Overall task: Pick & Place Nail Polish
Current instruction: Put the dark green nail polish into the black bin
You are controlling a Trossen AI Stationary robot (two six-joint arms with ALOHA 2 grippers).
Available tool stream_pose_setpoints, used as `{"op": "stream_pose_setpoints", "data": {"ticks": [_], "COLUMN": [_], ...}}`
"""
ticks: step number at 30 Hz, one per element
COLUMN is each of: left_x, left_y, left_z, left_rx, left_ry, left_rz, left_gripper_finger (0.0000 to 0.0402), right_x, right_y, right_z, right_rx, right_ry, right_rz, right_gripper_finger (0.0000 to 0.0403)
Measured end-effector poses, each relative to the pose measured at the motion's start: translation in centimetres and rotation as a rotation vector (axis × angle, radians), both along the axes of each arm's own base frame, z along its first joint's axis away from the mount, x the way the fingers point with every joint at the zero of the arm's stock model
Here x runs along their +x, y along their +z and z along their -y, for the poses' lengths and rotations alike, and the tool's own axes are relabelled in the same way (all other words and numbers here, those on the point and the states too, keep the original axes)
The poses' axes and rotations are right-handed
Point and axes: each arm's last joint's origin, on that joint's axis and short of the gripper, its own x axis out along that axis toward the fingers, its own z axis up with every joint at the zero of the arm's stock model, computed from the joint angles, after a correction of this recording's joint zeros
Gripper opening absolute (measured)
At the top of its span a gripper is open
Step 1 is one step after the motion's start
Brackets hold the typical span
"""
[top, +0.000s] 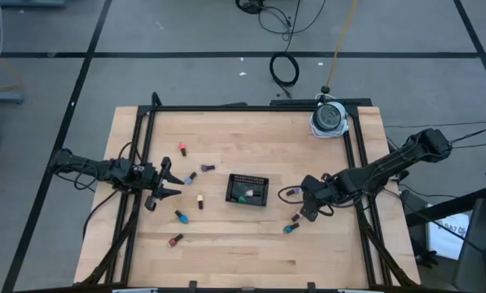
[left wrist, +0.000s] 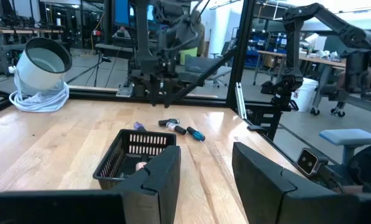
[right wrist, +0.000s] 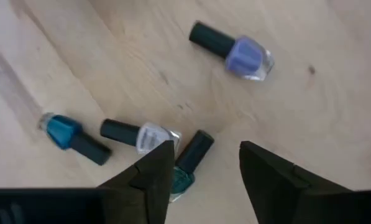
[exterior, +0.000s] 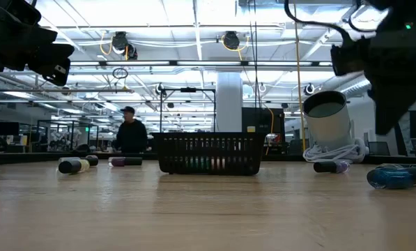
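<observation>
Several tiny nail polish bottles lie on their sides on the wooden table. To the left of the black mesh tray [top: 257,181] are a red one [top: 182,149], two purple ones [top: 207,168], a yellow one [top: 200,200], a teal one [top: 180,216] and another red one [top: 175,240]. A few bottles lie inside the tray. My right gripper [right wrist: 204,158] is open and hovers over a teal bottle [right wrist: 188,163], a pale one [right wrist: 141,135], a blue one [right wrist: 73,137] and a purple one [right wrist: 235,50]. My left gripper [top: 168,183] is open and empty left of the tray [left wrist: 138,155].
A white cylindrical device [top: 330,118] with a coiled cable stands at the table's far right corner. A black frame [top: 226,107] runs along the table's far and side edges. A person [exterior: 131,132] stands in the room far behind the table.
</observation>
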Motion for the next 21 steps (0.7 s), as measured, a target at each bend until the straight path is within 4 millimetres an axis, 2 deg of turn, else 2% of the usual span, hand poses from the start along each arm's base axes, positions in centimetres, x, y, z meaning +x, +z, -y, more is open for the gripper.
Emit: {"op": "stream_pose_setpoints", "data": {"ticks": [8,21], "left_x": [0.0,0.0], "left_y": [0.0,0.0], "left_z": [0.0,0.0], "left_rx": [0.000,0.000], "left_ry": [0.000,0.000], "left_rz": [0.000,0.000], "left_gripper_finger": [0.0145,0.0145], "right_x": [-0.7,-1.9], "right_y": [-3.1,-4.7], "right_z": [-0.2,0.5], "right_rx": [0.042,-0.001], "right_ry": [-0.011,-0.044], "right_rz": [0.074,0.019], "right_gripper_finger": [0.0172,0.0171]}}
